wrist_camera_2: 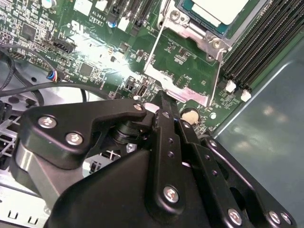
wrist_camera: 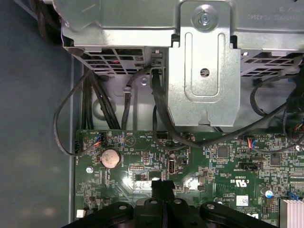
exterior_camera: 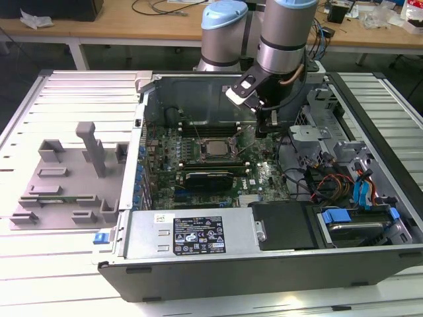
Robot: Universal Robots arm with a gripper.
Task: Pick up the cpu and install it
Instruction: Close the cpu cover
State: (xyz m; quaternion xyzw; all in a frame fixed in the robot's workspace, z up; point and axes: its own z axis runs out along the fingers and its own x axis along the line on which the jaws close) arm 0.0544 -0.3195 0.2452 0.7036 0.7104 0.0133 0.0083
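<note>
The cpu point(exterior_camera: 215, 148) sits in the socket at the centre of the green motherboard point(exterior_camera: 261, 177), inside the open computer case point(exterior_camera: 264, 264) that lies on the slatted desk point(exterior_camera: 66, 86). Its silver top also shows in the second wrist view point(wrist_camera_2: 219, 10), framed by the socket's metal bracket point(wrist_camera_2: 190, 38), with black memory slots point(wrist_camera_2: 266, 42) just beside it. The pincer point(exterior_camera: 264, 129) hangs over the board, to the exterior view's right of the cpu and apart from it. In both wrist views its black fingers are pressed together, pinching nothing point(wrist_camera_2: 161, 97) point(wrist_camera: 163, 184). Near its tip in the first wrist view lie a round coin battery point(wrist_camera: 110, 157) and black cables point(wrist_camera: 159, 109) running under a steel drive bracket point(wrist_camera: 204, 61). A grey moulded fixture point(exterior_camera: 66, 178) rests on the desk at the exterior view's left.
</note>
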